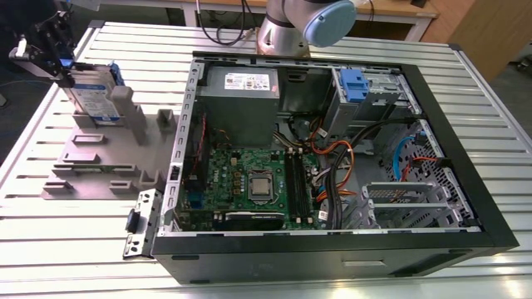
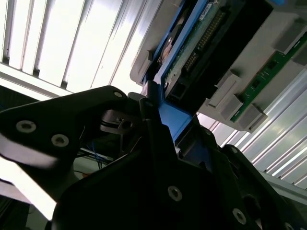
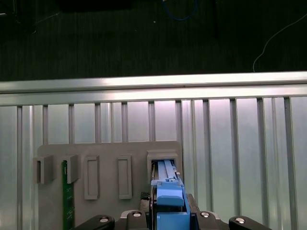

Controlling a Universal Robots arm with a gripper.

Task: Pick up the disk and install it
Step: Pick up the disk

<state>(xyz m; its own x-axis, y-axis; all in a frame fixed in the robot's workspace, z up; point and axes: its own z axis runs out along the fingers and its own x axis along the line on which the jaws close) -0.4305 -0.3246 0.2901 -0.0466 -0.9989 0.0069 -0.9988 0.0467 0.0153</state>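
Note:
The disk (image 1: 90,93) stands on edge in a slot at the far end of the grey holder plate (image 1: 99,168), at the exterior view's left. It is a silver drive with a white-and-blue label and a blue frame. My gripper (image 1: 57,62) reaches it from above and is shut on the blue frame at its top edge. In the first wrist view the blue frame of the disk (image 3: 168,191) sits between the black fingers (image 3: 139,218). The second wrist view shows the disk's underside (image 2: 201,33) with its circuit board, and a dark finger (image 2: 153,120) against the blue frame.
An open computer case (image 1: 465,187) lies at the exterior view's right, with a motherboard (image 1: 249,180), cables and a drive bay holding a blue clip (image 1: 353,84). A green memory stick (image 3: 68,201) stands in another holder slot. Everything rests on a slatted metal table (image 1: 75,249).

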